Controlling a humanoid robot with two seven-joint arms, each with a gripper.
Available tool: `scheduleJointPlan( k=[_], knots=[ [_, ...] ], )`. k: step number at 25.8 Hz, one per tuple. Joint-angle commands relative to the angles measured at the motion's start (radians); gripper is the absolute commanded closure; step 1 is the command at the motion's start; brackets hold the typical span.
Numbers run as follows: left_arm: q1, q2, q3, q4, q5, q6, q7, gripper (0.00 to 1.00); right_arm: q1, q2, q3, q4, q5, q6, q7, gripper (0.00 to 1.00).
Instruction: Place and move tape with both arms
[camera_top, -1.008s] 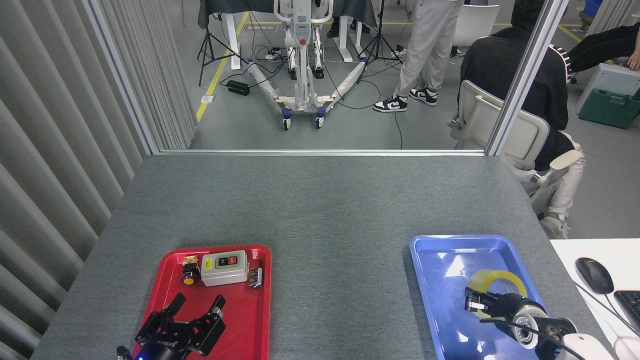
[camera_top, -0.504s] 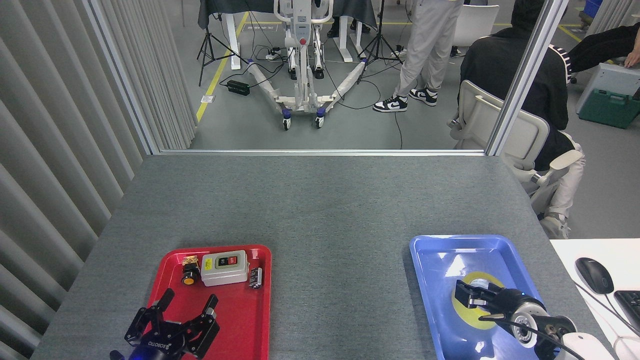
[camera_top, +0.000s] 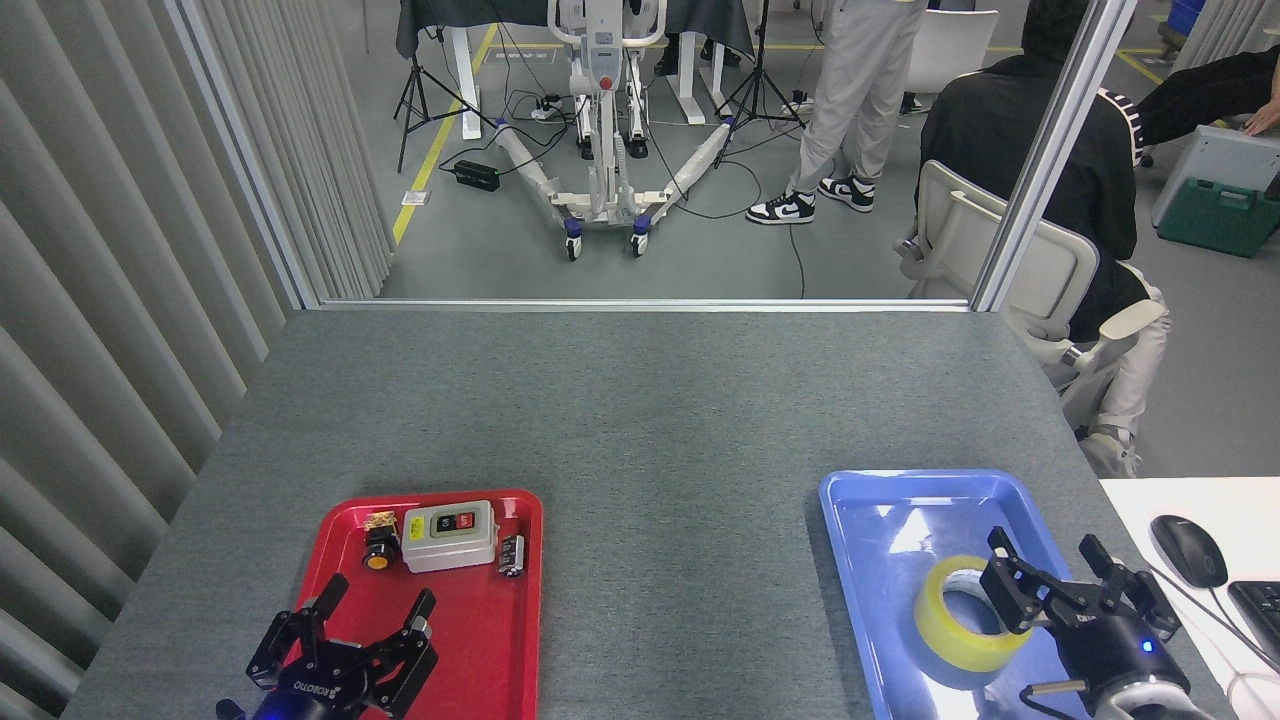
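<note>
A grey bench is seen from above. At lower right, the tape (camera_top: 962, 625) lies flat inside a blue tray (camera_top: 870, 500). The right tool (camera_top: 1070, 572) is held just to the tape's right, its fingers spread apart and gripping nothing. At lower left, the left tool (camera_top: 375, 608) is also spread wide and empty above a red tray (camera_top: 500, 640), well apart from the tape.

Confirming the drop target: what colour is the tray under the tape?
Blue tray, holding the yellow tape; seen in the head view.
</note>
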Motion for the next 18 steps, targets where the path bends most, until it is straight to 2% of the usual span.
scheduleJointPlan(
  k=[1, 4, 7, 9, 13, 18],
  knots=[
    [0.012, 0.002, 0.001, -0.003, -0.075, 0.010, -0.003, 0.00, 0.094, 0.084, -0.064, -0.011, 0.125, -0.022, -0.225, 0.02],
    [0.033, -0.010, 0.023, 0.000, -0.123, 0.093, -0.001, 0.00, 0.135, 0.117, -0.065, -0.013, 0.163, -0.023, -0.350, 0.02],
    [0.070, -0.033, 0.061, -0.001, -0.124, 0.174, -0.001, 0.00, 0.167, 0.106, -0.047, -0.019, 0.159, -0.054, -0.353, 0.01],
    [0.079, -0.057, 0.125, -0.003, -0.123, 0.152, -0.006, 0.00, 0.170, 0.103, -0.048, -0.060, 0.157, -0.069, -0.347, 0.01],
    [0.081, -0.076, 0.228, 0.002, -0.121, -0.012, -0.015, 0.00, 0.172, 0.087, -0.045, -0.083, 0.157, -0.066, -0.313, 0.01],
    [0.082, -0.064, 0.197, 0.009, -0.116, 0.067, -0.015, 0.00, 0.199, 0.100, -0.002, -0.085, 0.122, -0.062, -0.299, 0.00]
  ],
)
